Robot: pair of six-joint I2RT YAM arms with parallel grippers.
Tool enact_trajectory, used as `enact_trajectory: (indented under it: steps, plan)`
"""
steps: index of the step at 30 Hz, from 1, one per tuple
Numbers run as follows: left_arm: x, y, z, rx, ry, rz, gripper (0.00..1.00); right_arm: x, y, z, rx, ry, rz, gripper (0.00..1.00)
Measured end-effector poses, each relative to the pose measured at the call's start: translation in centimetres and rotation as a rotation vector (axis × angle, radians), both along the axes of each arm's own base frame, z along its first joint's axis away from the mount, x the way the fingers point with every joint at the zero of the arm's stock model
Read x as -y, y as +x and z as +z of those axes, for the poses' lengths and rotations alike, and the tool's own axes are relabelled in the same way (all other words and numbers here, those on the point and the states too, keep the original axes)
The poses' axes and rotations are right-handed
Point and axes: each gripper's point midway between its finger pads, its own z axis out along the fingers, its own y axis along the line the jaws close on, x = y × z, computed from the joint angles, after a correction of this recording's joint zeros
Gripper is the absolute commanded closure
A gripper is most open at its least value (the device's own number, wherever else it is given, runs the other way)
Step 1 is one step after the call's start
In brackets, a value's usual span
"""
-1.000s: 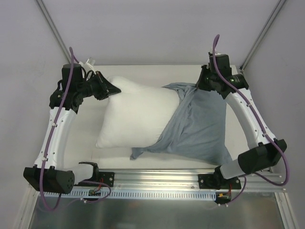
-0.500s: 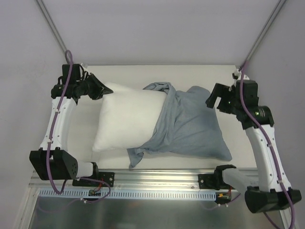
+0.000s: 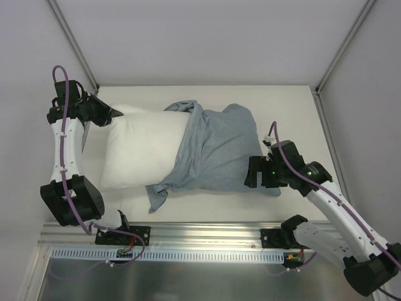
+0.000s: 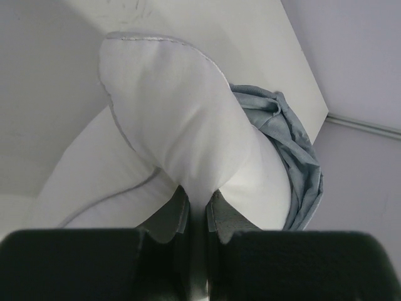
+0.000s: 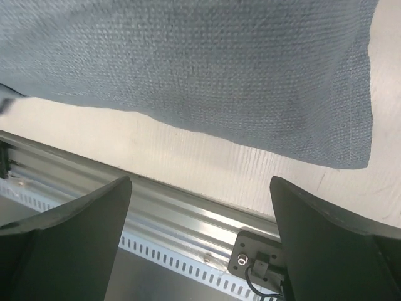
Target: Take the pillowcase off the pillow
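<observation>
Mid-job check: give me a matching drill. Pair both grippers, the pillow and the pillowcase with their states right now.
1. left gripper
2. right gripper
3. pillow
4. pillowcase

A. open, holding nothing
B. grey-blue, covering the right part
C. shut on a white corner
D. white, left part bare

Pairs: 1-C, 2-A, 3-D, 4-B

left arm (image 3: 64,147), right arm (image 3: 335,207): white links joining black joints | purple cable (image 3: 54,74) trailing behind each tool | right gripper (image 5: 200,180) showing black wedge fingers
</observation>
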Motion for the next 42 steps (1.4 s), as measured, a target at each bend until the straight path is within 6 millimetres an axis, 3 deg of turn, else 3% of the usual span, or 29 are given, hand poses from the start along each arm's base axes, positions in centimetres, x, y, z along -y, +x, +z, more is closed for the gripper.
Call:
enact_trajectory:
  steps: [3,4,6,7,10,14,19,23,27,29,32,38,41,42]
  plan:
    - [-0.5,0.6,0.3,0.006,0.001,0.007,1.00,-0.7,0.8,-1.6,-0.024,-0.066,0.014,0.00]
    - [-0.5,0.7,0.3,0.007,0.000,0.006,1.00,-0.6,1.5,-2.5,-0.033,-0.098,-0.002,0.16]
    - [-0.5,0.8,0.3,0.005,-0.002,0.003,1.00,0.0,2.3,-4.4,-0.060,-0.164,-0.034,0.39]
    - [-0.5,0.8,0.3,0.005,-0.004,0.001,1.00,0.4,2.6,-5.1,-0.075,-0.198,-0.046,0.65]
    - [-0.7,0.6,0.4,0.005,-0.019,0.001,1.00,1.1,3.5,-6.0,-0.086,-0.240,-0.092,0.99]
    - [-1.7,0.0,0.7,0.000,-0.061,0.015,1.00,3.4,5.8,-4.9,-0.034,-0.194,-0.230,0.99]
    - [-2.3,-0.5,1.1,-0.010,-0.095,0.026,1.00,6.3,8.6,-0.2,0.099,-0.124,-0.384,0.99]
    - [-2.5,-0.4,1.8,0.007,-0.110,0.022,1.00,8.1,9.5,4.5,0.226,-0.098,-0.464,0.99]
    - [-3.1,-0.7,2.7,0.022,-0.152,0.024,1.00,12.8,8.9,7.4,0.321,-0.093,-0.658,0.99]
    - [-3.9,-1.1,3.0,0.026,-0.177,0.040,1.00,14.8,8.1,7.5,0.311,-0.084,-0.754,0.99]
    - [-4.7,-1.7,3.1,0.016,-0.213,0.062,1.00,16.0,7.5,6.2,0.260,-0.047,-0.846,0.99]
    - [-5.1,-1.8,3.2,0.019,-0.210,0.072,1.00,15.2,7.1,2.9,0.145,0.000,-0.866,0.99]
    - [-5.2,-1.8,3.0,0.026,-0.188,0.057,0.41,15.1,6.9,2.3,0.132,0.001,-0.866,0.99]
    - [-5.4,-1.7,3.0,0.034,-0.165,0.058,0.12,15.3,6.9,2.3,0.135,-0.003,-0.868,0.82]
